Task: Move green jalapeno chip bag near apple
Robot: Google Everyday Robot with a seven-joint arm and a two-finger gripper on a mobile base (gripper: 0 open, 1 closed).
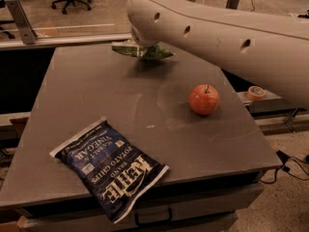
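The green jalapeno chip bag [143, 51] hangs just above the far part of the grey table [96, 95], casting a shadow under it. My gripper [140, 43] is at the end of the big white arm [217, 33] and is shut on the bag's top; the arm's bulk hides most of it. The red-orange apple [203, 99] stands on the table's right side, to the right of the bag and nearer the front, well apart from it.
A large dark blue salt-and-vinegar chip bag [108, 166] lies at the table's front left, overhanging the edge. A tape roll [256, 92] sits on a ledge to the right. Office chairs and a rail [63, 37] stand behind the table.
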